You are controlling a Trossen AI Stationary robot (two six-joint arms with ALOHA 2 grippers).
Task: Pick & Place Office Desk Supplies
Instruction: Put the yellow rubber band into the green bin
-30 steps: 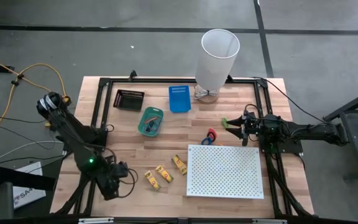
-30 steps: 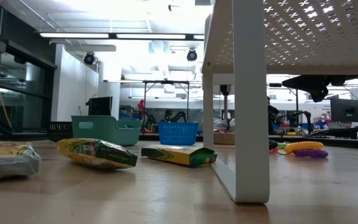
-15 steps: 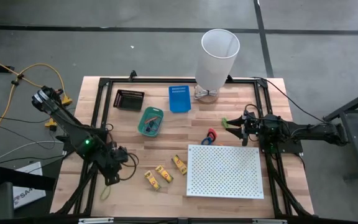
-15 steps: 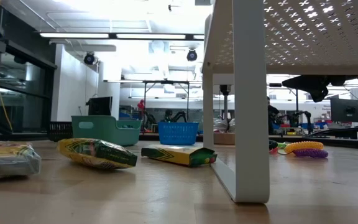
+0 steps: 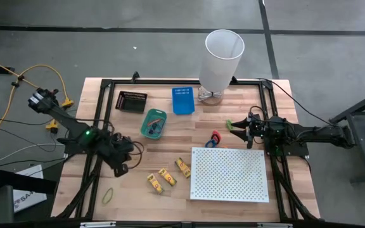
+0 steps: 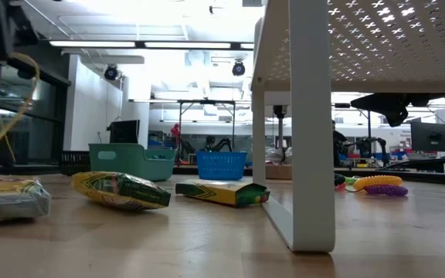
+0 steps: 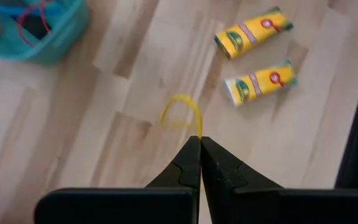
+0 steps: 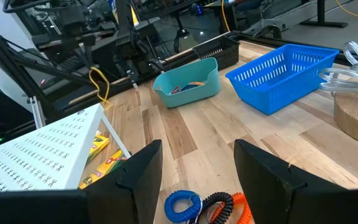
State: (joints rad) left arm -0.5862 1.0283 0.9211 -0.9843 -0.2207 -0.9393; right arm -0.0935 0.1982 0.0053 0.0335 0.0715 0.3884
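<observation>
— Yellow band [image 7: 180, 117]: where is it?

— At the tip of the left gripper [image 7: 199, 138], over the table's [image 5: 170, 136] left part. The loop sticks out ahead of the fingers, and in the right wrist view it hangs off the wood.

— Are the fingers clamped on it?

— Yes. They press together with the band's edge pinched between them.

— What's nearby?

— The teal bin [image 5: 153, 124] is further in, with bands inside it. The three packs [image 5: 166, 176] lie side by side between the gripper and the board [image 5: 229, 174]. A second band [image 5: 108, 195] lies flat near the front edge, well apart from the gripper.

— And the other arm?

— The right gripper [image 8: 197, 149] waits on the table's right side, fingers wide apart with nothing between them. It's pointing across the table just beside the coils [image 8: 184, 203], which lie by the board's far corner.
</observation>
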